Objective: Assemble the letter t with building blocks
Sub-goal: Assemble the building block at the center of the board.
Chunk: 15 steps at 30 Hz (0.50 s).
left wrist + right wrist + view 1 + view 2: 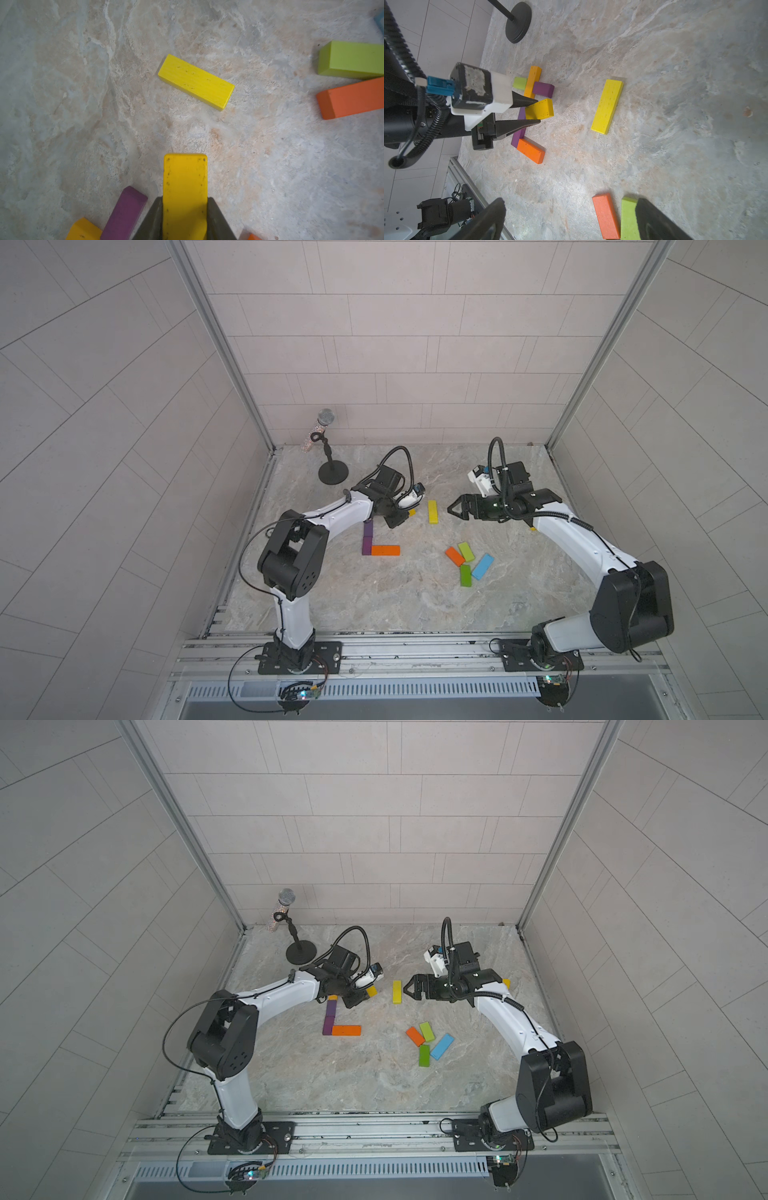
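My left gripper [185,199] is shut on a yellow block [185,182], held just above the table beside the upper end of a purple column [367,537]. An orange block [385,550] lies at the column's foot, making an L. In the right wrist view an amber block [532,82], a lime piece [520,83] and a short purple block [543,89] lie at the column's far end. A loose yellow block [433,512] lies between the arms. My right gripper [453,510] hovers open and empty beside it.
Orange [455,556], lime [466,551], light blue [483,566] and green [466,575] blocks cluster at the front right. A microphone stand [332,472] rises at the back left. Another yellow block [506,983] peeks out behind the right arm.
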Motion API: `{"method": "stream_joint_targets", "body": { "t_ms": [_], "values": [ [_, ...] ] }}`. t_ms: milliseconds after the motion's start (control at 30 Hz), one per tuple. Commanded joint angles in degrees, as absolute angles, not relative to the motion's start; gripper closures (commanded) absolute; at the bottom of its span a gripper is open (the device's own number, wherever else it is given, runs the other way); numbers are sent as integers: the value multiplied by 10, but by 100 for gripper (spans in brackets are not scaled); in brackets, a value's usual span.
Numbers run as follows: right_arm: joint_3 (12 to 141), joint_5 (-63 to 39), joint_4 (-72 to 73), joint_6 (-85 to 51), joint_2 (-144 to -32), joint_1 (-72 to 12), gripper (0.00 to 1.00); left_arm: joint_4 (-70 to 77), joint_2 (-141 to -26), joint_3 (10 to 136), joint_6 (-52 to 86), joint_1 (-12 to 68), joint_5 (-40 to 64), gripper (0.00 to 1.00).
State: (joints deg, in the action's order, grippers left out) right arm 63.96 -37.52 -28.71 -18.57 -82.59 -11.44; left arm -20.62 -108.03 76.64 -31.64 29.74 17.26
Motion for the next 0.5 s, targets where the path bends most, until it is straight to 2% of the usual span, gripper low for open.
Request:
{"method": "stream_joint_targets", "body": {
  "t_ms": [0, 467],
  "values": [
    [661, -393, -281, -166, -840, -106, 0, -218, -1101, 807, -349, 287, 171, 75],
    [691, -428, -282, -129, -885, -90, 0, -266, -1185, 914, -438, 273, 150, 74]
  ]
}}
